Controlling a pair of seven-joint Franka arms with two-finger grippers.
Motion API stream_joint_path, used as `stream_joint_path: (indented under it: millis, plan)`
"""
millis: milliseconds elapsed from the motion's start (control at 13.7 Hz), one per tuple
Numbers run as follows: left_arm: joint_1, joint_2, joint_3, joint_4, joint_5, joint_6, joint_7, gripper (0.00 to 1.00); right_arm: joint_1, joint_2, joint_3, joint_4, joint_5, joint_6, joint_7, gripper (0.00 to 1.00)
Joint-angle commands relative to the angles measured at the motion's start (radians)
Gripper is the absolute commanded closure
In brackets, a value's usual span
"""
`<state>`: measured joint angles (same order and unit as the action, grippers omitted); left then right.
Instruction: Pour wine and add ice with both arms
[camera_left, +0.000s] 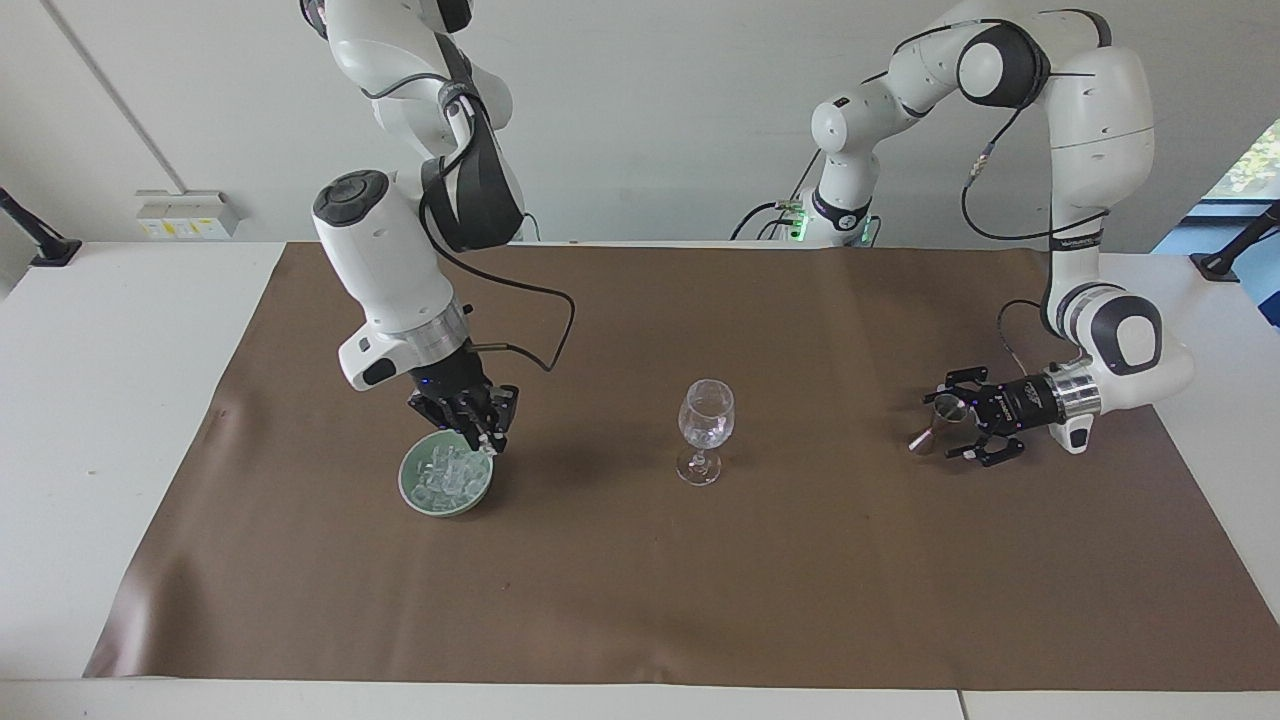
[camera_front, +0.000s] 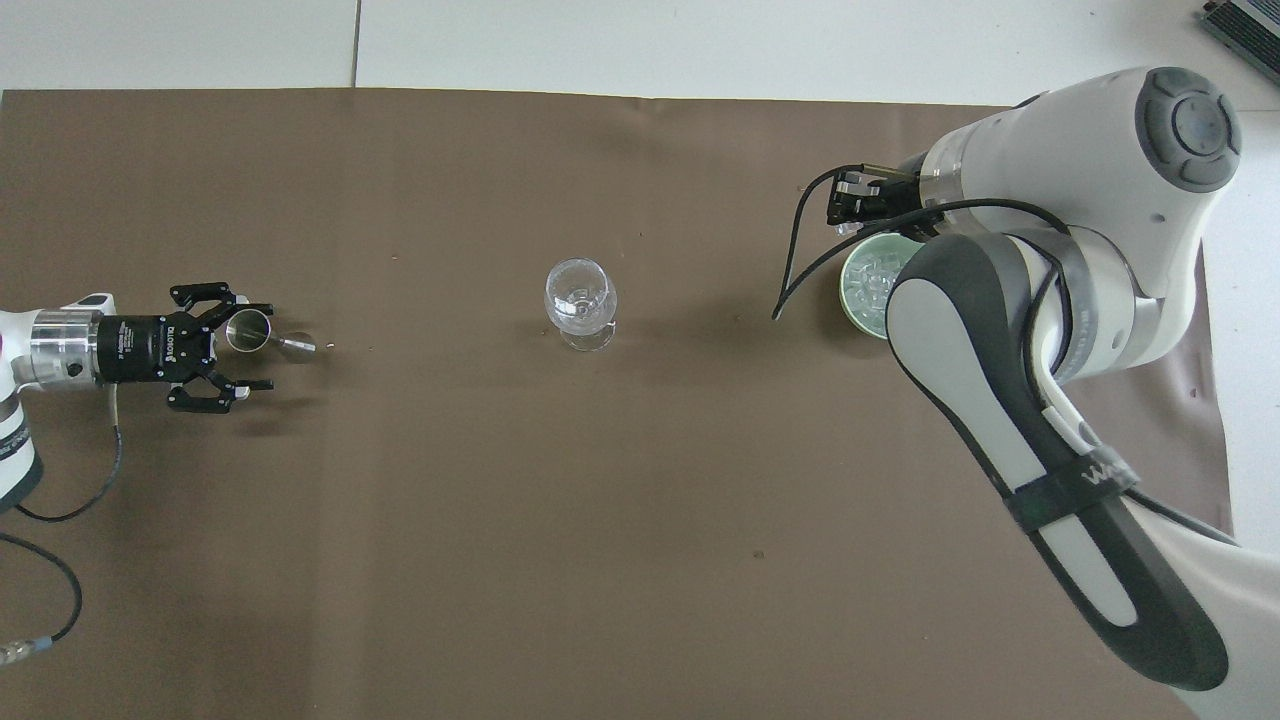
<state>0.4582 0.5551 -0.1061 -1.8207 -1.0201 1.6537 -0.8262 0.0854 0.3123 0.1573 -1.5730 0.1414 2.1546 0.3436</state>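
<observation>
At the right arm's end, well apart from the wine glass (camera_left: 706, 420), ice (camera_left: 447, 476) fills a green bowl (camera_left: 412, 493); the right gripper (camera_left: 487, 440) hangs over its rim, jaws pinching one clear cube. Toward the left arm's end, the left gripper (camera_left: 962, 428), jaws spread, flanks a metal jigger (camera_left: 937, 421).

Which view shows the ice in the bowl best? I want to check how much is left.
The facing view: the ice lies heaped in the green bowl, fully uncovered, with the right gripper above the bowl's rim. In the overhead view the right arm covers much of the bowl, so only part of the ice shows.
</observation>
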Motion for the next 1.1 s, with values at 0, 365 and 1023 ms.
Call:
stream_joint_path:
  millis: [0, 365, 1023]
  plan:
    - [0.027, 0.029, -0.009, 0.086, 0.072, -0.064, 0.002, 0.0, -0.006, 0.01, 0.077, 0.051, 0.021, -0.004, 0.018, 0.87]
    - [0.039, 0.035, -0.009, 0.19, 0.204, -0.115, 0.021, 0.0, 0.077, 0.013, 0.142, 0.087, 0.003, 0.027, 0.107, 0.9]
    - [0.045, 0.019, -0.03, 0.378, 0.419, -0.173, 0.103, 0.0, 0.182, 0.011, 0.145, 0.084, 0.02, 0.159, 0.192, 0.95]
